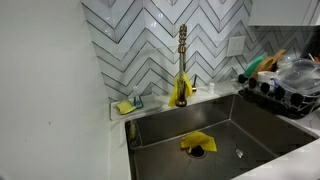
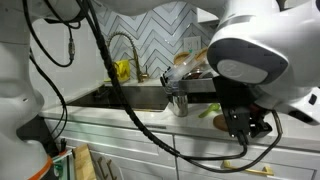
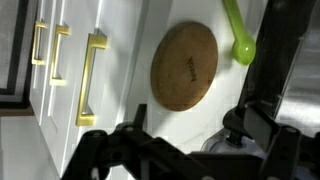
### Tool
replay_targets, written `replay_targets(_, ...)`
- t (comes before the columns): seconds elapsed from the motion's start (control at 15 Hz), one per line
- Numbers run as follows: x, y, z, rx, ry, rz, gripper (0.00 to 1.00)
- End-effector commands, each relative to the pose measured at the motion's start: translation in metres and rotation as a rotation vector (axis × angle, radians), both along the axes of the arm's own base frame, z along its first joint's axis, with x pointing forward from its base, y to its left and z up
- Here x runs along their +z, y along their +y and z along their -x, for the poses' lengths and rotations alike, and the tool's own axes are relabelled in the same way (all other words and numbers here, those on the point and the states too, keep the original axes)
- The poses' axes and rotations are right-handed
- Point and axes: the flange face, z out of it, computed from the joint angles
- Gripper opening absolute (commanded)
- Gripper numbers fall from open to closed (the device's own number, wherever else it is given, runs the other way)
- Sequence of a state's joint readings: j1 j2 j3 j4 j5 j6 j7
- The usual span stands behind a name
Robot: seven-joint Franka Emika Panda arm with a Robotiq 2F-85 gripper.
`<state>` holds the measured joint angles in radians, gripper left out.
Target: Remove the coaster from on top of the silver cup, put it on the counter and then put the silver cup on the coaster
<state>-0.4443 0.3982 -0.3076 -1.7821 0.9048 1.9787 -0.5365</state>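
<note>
With gripper (image 3: pixel 190 150) jaws spread empty above the round brown cork coaster (image 3: pixel 184 66) flat on the white counter (image 3: pixel 232 96), could topple the silver metal cup (image 2: pixel 178 104) near the sink (image 2: pixel 125 98) by grasping off-centre.

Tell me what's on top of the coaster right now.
Nothing sits on the coaster; its round brown top is bare, flat on the white counter, with a green utensil beside it. The counter patch beneath it is hidden.
</note>
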Motion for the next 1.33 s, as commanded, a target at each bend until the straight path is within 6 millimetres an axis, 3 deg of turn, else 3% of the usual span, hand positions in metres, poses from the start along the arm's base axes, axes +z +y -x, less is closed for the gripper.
replay_targets(0.0,0.036,0.032,0.018,0.170,0.119,0.023,1.00)
replay_targets(0.2,0.070,0.059,0.027,0.350,0.188,0.067,1.00)
replay_targets(0.53,0.096,0.123,0.031,0.609,0.264,0.106,1.00)
replay_targets(0.8,0.090,0.159,0.016,0.681,0.237,0.206,1.00)
replay_targets(1.27,0.058,0.189,0.000,0.636,0.117,0.322,1.00)
